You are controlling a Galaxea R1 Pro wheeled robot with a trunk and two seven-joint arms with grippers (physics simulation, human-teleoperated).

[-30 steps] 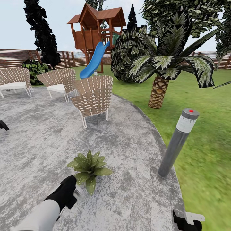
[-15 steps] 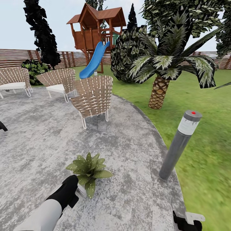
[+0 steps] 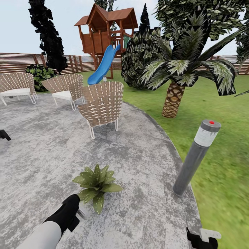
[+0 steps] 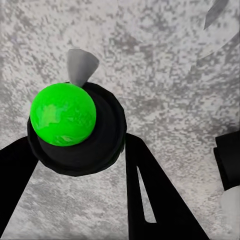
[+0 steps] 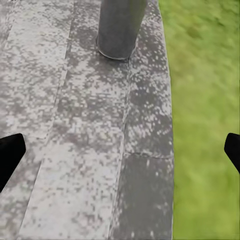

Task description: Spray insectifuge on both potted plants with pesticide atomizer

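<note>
One potted plant (image 3: 97, 182), a low rosette of speckled green leaves, sits on the stone patio (image 3: 41, 162) just ahead of me. My left gripper (image 3: 78, 208) hovers right beside its near leaves, a small pale piece poking out by its fingers. In the left wrist view this gripper (image 4: 75, 150) is shut on the pesticide atomizer (image 4: 75, 130), seen end-on as a dark round body with a bright green ball and a grey nozzle. The second potted plant is out of view. My right gripper (image 5: 121, 152) hangs open over the patio edge, low at the right (image 3: 202, 239).
A grey bollard lamp (image 3: 195, 159) stands at the patio rim, right of the plant. Wicker chairs (image 3: 102, 103) are farther back, then a palm (image 3: 173, 97), lawn (image 3: 221, 145), a playhouse with a blue slide (image 3: 102, 65) and the fence. A dark object (image 3: 4, 135) sits at the left edge.
My left arm has drawn back a little toward me, away from the plant's leaves. The whole view has shifted slightly, so the camera moved. The right gripper is unchanged.
</note>
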